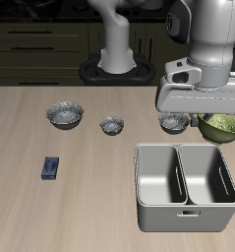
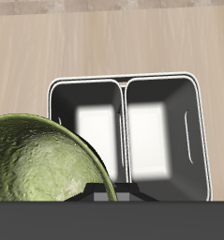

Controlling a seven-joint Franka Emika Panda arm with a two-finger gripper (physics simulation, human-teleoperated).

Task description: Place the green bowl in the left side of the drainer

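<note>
The green bowl [image 1: 221, 126] hangs tilted above the table, just behind the back rim of the drainer [image 1: 185, 213]. My gripper [image 1: 209, 117] is shut on the bowl's rim, and the hand hides only part of the bowl in the exterior view. Seen from the wrist, the green bowl [image 2: 38, 159] fills the near field with its mottled inside toward the camera. Beyond it lies the drainer [image 2: 123, 79], both deep compartments empty. The left side of the drainer [image 1: 207, 177] is the compartment nearest the bowl.
Three grey patterned bowls [image 1: 65, 116] [image 1: 111, 125] [image 1: 172, 122] stand in a row behind the drainer and toward the table's middle. A small blue block [image 1: 51, 167] lies nearer the front edge. The robot's base [image 1: 117, 61] stands at the back.
</note>
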